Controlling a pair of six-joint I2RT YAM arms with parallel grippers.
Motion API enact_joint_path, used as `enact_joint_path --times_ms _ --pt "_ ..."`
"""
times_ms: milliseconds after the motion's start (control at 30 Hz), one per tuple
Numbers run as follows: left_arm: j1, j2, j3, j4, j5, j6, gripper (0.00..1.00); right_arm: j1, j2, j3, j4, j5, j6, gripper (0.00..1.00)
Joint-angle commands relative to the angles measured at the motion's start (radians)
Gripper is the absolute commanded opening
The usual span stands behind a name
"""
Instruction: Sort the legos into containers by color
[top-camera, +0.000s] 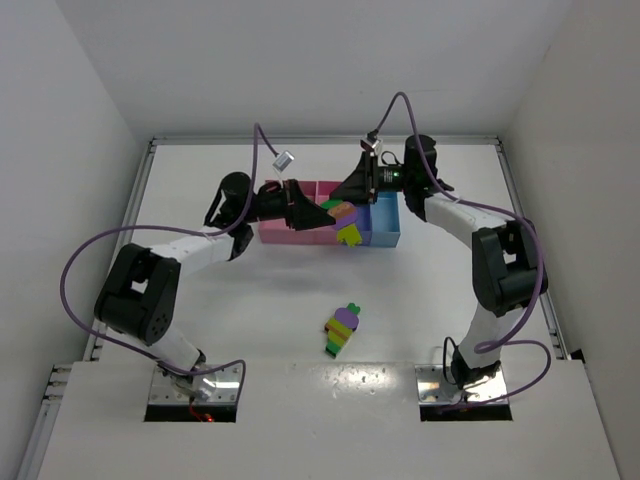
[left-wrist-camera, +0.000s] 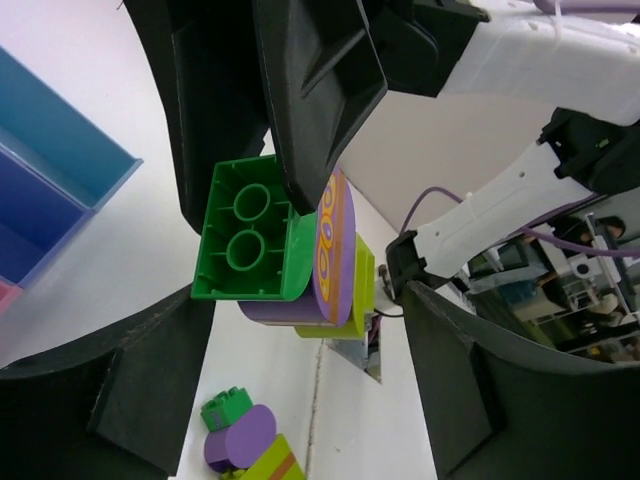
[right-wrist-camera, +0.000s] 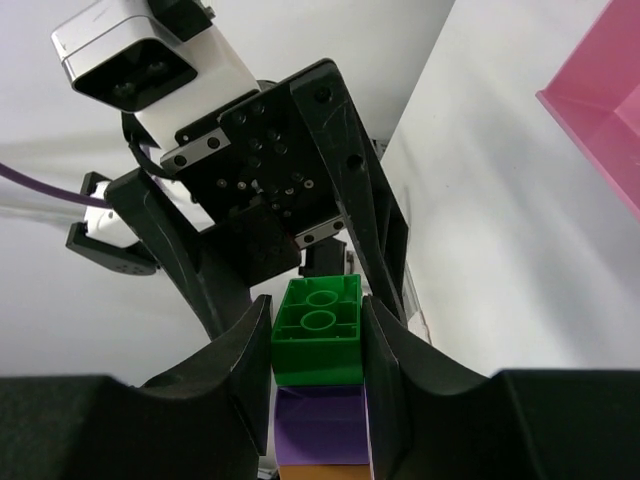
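Note:
My right gripper (right-wrist-camera: 318, 312) is shut on a clump of legos (top-camera: 343, 221), its pads clamping the dark green brick (right-wrist-camera: 318, 330) with a purple piece (right-wrist-camera: 320, 425) under it. The clump hangs over the row of containers (top-camera: 285, 232). In the left wrist view the same clump shows green (left-wrist-camera: 245, 245), purple and yellow-green pieces, pinched by the right fingers (left-wrist-camera: 310, 100). My left gripper (left-wrist-camera: 300, 400) faces the clump from the left, open, its fingers apart from it. A second multicoloured clump (top-camera: 343, 328) lies on the table in front of the bins.
The blue bins (top-camera: 388, 225) sit at the right end of the row, and a pink bin corner (right-wrist-camera: 600, 110) shows in the right wrist view. White walls enclose the table on three sides.

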Motion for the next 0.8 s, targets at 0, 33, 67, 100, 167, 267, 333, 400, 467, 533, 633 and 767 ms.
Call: enact_joint_path --times_ms 0,33,67,100,167,267,333,400,467,533,633,767 --pt "-0.022 0.016 0.022 0.085 0.000 -0.047 0.75 0.005 -0.004 0.047 0.061 0.008 0.031 0.00" --pt "-0.023 0.016 0.022 0.085 0.000 -0.047 0.70 0.005 -0.004 0.047 0.061 0.008 0.031 0.00" --pt "-0.023 0.027 0.022 0.097 0.000 -0.061 0.66 0.005 -0.004 0.047 0.072 0.008 0.041 0.00" --pt "-0.023 0.027 0.022 0.108 0.000 -0.061 0.59 0.005 -0.004 0.056 0.072 0.017 0.041 0.00" --pt "-0.032 0.027 0.022 0.108 -0.024 -0.072 0.54 0.005 -0.004 0.056 0.084 0.017 0.050 0.00" --pt "-0.032 0.047 0.022 0.133 -0.024 -0.093 0.37 0.005 -0.004 0.056 0.096 0.017 0.060 0.00" --pt "-0.032 0.047 0.022 0.142 -0.024 -0.102 0.22 0.005 -0.014 0.044 0.096 0.026 0.061 0.00" --pt "-0.041 0.047 0.022 0.127 -0.014 -0.087 0.13 -0.006 -0.014 0.033 0.106 0.026 0.061 0.00" --pt "-0.041 0.038 0.022 0.046 -0.005 -0.018 0.09 -0.018 -0.023 0.033 0.106 0.036 0.061 0.00" --pt "-0.050 0.000 0.022 -0.023 0.018 0.042 0.07 -0.048 -0.023 0.033 0.106 0.036 0.061 0.00" --pt "-0.050 -0.068 0.022 -0.222 0.042 0.181 0.07 -0.088 -0.023 0.022 0.084 0.036 0.022 0.00" --pt "-0.050 -0.184 0.022 -0.474 0.060 0.416 0.07 -0.107 0.008 0.077 -0.047 0.063 -0.108 0.00"
